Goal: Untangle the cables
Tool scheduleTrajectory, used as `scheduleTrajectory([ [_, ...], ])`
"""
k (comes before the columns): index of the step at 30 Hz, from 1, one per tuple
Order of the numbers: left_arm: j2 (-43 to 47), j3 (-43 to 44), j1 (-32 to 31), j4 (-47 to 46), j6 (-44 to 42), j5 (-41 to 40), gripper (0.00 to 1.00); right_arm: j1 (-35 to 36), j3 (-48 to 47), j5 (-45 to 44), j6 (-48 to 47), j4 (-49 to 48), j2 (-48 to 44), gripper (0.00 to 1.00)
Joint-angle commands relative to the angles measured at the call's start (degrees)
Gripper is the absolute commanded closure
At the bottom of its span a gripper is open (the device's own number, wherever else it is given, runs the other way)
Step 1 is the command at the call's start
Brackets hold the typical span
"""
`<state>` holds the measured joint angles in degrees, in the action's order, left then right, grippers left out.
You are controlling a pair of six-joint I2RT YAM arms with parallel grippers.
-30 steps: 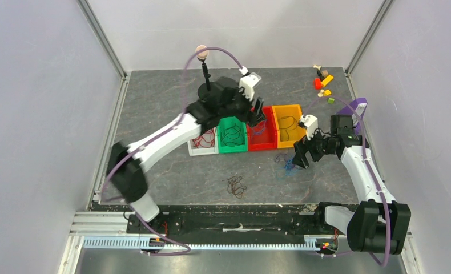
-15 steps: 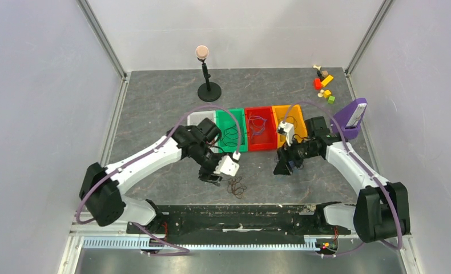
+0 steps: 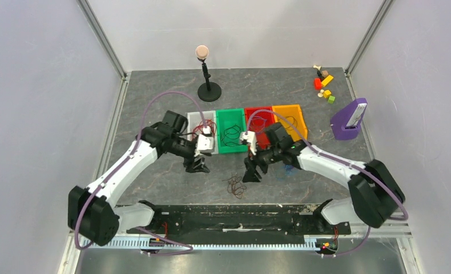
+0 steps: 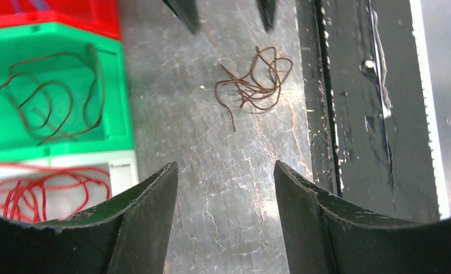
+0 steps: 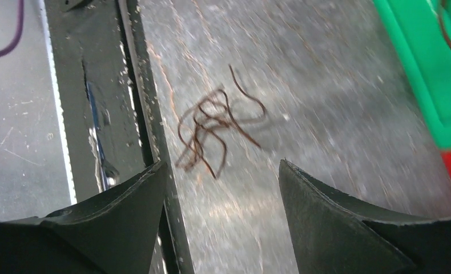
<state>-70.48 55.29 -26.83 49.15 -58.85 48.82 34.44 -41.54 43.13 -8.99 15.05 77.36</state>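
Two arms lean in over the table (image 3: 154, 103): left arm (image 3: 126, 165) & right arm (image 3: 326, 162), both reaching twd the middle near the front edge. Four bins stand in a row behind them. The white bin (image 4: 123, 165) has red cables (image 4: 40, 188) and the green bin (image 4: 57, 149) has a dark brown cable (image 4: 52, 97). The red bin (image 4: 52, 20) shows some thin strands; can't tell what's in the orange bin (image 3: 292, 111). Sorting looks mostly done, by my guess.

Left pincer (image 3: 198, 166) hangs low just in front of the white bin, jaws apart, nothing betw them. Right pincer (image 3: 250, 174) is likewise spread wide & empty, tips pointing down near the brown clump (image 3: 234, 186). That clump lies loose on the table betw the two pincers, just beside the black front rail (image 4: 354, 114), touching neither pincer. A smaller blue clump (image 3: 288, 169) lies by the right arm, partly hidden.

Step in hand, I reckon: pick up the brown clump. To do it well:
- Wire is thin & lies flat, so come straight down w/ tips right to the table.
- Close over the dense knot, not a stray end.
- One pincer holds, the other draws a single loop out sideways, slowly. Yanking prob tightens the knot.
- Mind the rail; approach from the bin side.
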Motion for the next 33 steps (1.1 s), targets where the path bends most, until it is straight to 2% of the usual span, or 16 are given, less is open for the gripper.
scheduleTrajectory([
  [1,5.0,-2.9,4.8,-6.4,11.4,5.0,0.30,5.7,-3.9,-1.2,7.0,-10.8,5.0,0.26],
  [5,8.4,-5.9,7.9,-15.6,21.0,3.8,0.28,9.6,-4.5,-2.3,11.1,-14.1,9.1,0.27],
  [8,9.2,-6.7,8.8,-20.6,26.5,2.8,0.28,10.9,-4.7,-4.0,12.7,-16.5,11.6,0.35],
  [12,9.3,-6.9,9.2,-23.8,32.0,2.6,0.28,11.0,-5.3,-5.7,13.2,-17.9,13.4,0.57],
  [16,10.3,-7.9,10.0,-25.9,34.7,2.6,0.28,10.9,-6.4,-6.4,12.9,-17.8,13.0,0.98],
  [20,11.5,-8.8,10.8,-25.3,32.2,3.1,0.29,10.8,-7.8,-4.7,11.7,-15.9,8.5,1.00],
  [25,12.6,-9.2,10.7,-18.6,18.8,8.1,0.27,10.8,-13.1,-2.1,9.5,-10.6,2.8,1.00],
  [33,13.1,-9.4,10.3,-15.6,7.2,9.7,0.22,10.8,-22.7,1.9,-1.6,2.0,0.9,1.00],
])
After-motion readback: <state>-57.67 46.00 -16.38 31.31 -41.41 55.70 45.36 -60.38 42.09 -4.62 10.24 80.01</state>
